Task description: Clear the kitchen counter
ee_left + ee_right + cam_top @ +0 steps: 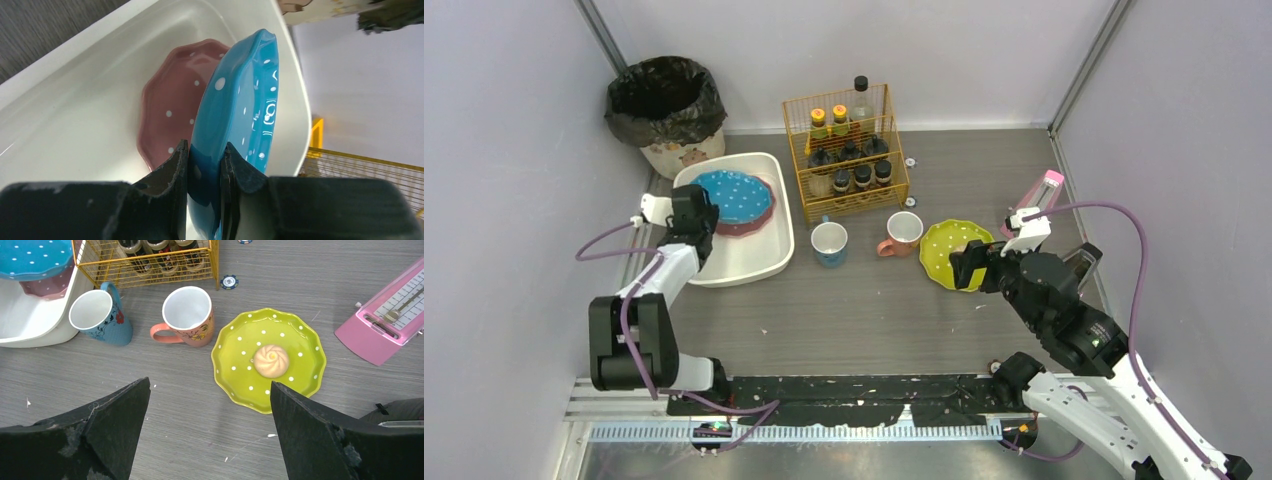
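Both pairs of jaws are pictured: the left jaws are clamped on the rim of a blue dotted plate (240,100), and the right jaws are spread wide with nothing between them. The blue plate is held over a pink dotted plate (170,105) that lies in the white tub (75,100); whether the two plates touch cannot be told. The step in hand is judged to be the stacking of blue on pink. It would be done well if the plate were brought level and lowered until it is borne by the pink one. Only then should the grip be released, so that nothing is dropped or chipped against the tub wall. The right jaws are hung above a green dotted plate (295,390) on which a small swirled bun (270,361) lies. If that plate is taken next, it should be kept flat so the bun is not rolled off. The desk (844,310) fills the middle of the overhead view. It is shown as a flat grey wood-grain top, enclosed by pale lilac walls and edged by a metal rail on the near side. Pale flecks are scattered over it. It is not yet cleared: a blue mug (100,315) and a pink mug (187,315) are stood side by side beside the green plate. A yellow wire rack (845,150) of bottles is set behind them, and a pink boxy object (387,315) is placed near the right wall.
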Motion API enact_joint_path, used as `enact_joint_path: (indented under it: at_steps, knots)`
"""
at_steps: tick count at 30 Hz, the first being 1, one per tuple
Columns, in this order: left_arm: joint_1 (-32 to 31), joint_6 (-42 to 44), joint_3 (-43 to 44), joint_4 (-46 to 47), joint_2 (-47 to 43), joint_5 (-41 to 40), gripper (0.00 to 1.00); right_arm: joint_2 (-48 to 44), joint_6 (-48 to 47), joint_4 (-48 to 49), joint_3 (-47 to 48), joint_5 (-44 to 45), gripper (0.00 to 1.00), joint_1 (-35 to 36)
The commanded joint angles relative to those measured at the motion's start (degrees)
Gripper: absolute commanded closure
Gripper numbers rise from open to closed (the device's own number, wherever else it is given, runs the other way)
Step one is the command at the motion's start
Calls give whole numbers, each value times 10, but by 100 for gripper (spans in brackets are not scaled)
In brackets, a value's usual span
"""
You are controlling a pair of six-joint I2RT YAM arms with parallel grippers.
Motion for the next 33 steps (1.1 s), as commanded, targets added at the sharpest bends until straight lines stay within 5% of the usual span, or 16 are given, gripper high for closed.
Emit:
enact_joint_path:
  at_steps: [1,6,22,33]
  knots:
    - [2,-39,55,135,26,-10,100,0,6,1,7,18,5,-1]
    - [2,-42,75,133,82,2,98,9,12,1,6,16,5,-1]
    - [3,88,148,-47,128,63,16,72,58,-15,19,7,5,-1]
    - [2,254,266,-240,164,121,1,118,106,-54,28,40,5,-15]
